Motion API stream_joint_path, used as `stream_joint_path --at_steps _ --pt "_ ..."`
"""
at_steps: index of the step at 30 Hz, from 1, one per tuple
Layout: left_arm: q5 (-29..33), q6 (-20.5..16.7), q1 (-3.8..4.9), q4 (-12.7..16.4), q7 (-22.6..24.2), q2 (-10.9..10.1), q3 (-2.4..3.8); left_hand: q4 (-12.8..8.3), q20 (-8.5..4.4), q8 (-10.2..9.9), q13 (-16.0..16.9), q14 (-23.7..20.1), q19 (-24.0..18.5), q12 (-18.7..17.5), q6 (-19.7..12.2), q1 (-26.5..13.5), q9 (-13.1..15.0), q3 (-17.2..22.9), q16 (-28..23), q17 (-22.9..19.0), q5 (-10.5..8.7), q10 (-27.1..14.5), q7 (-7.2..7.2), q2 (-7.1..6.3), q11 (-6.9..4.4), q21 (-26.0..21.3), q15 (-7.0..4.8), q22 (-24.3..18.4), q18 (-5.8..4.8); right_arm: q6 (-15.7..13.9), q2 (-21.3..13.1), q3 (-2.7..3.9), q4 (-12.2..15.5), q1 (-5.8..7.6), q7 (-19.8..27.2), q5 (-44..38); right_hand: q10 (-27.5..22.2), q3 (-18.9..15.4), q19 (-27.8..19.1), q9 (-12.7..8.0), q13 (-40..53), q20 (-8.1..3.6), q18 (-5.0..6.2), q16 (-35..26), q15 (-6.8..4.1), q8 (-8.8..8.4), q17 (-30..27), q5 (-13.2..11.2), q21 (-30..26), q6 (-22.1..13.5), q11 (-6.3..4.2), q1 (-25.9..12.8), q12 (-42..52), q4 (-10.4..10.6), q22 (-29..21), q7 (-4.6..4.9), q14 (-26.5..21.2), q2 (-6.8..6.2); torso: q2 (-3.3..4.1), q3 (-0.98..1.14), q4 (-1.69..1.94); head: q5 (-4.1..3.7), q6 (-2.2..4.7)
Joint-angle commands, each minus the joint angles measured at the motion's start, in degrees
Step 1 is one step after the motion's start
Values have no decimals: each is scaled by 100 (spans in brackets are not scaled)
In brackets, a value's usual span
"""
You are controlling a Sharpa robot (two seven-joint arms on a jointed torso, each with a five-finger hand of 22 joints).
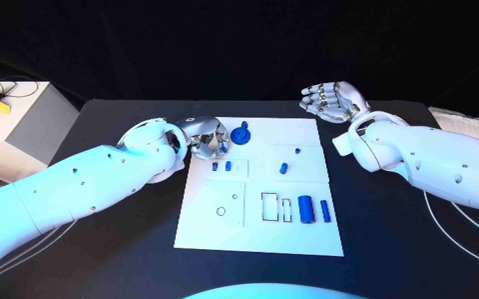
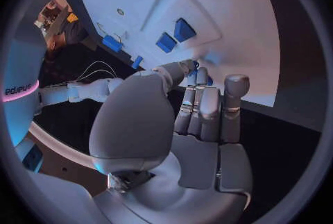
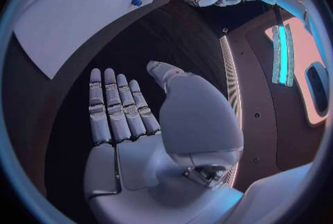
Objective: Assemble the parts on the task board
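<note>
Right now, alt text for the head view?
A white task board lies on a black table, small blue parts scattered on it. The left hand hovers at its far left corner beside a round blue part; the right hand is open, off the board.

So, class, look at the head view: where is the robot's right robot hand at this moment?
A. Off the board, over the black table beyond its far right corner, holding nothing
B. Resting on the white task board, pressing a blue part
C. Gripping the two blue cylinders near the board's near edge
A: the right robot hand is over the black table beyond the task board's far right corner, fingers apart and holding nothing.
</note>
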Motion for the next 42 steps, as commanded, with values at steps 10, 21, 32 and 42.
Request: stream_joint_path --at_steps 10,21,32,42 --pt "-76 84 -2 -15 -5 51 4 -21 20 -39 -5 -23 -19 -26 39 -46 10 -5 -11 -10 -18 32 1 13 -8 -20 12 -7 -78 61 10 2 20 1 46 -7 43 9 -45 -4 -9 -6 26 -31 45 -31 -5 35 -2 47 8 -25 -27 -26 -6 458 13 14 4 2 1 6 -13" --pt "-85 142 -1 -22 -17 62 -3 -28 20 -48 -6 -31 -22 -39 42 -39 12 -3 -15 -23 -19 41 0 16 -9 -21 11 -7 -77 65 11 2 18 1 46 -7 43 9 -45 -4 -9 -6 26 -31 45 -31 -5 35 -2 47 8 -25 -27 -26 -6 458 13 14 -2 -4 2 6 -23" --pt "-98 170 -3 -66 -8 100 -53 -42 20 -54 -3 -31 -23 -56 68 -25 21 -5 -12 -20 -22 75 -5 28 -16 -19 7 -3 -78 71 9 2 21 1 45 -7 43 9 -45 -4 -9 -6 26 -31 45 -31 -5 35 -2 47 8 -25 -27 -26 -6 458 13 14 5 -7 -2 -4 -35" --pt "-120 158 -6 -108 0 123 -103 -57 15 -51 12 -31 -29 -60 123 -18 40 -26 -6 -21 -28 135 -22 39 -34 -18 -4 -2 -76 83 3 2 24 1 41 -7 49 12 -39 -14 -9 -6 26 -30 44 -46 -47 41 1 65 7 -32 -28 -40 -38 457 22 24 -3 -1 3 10 -49"
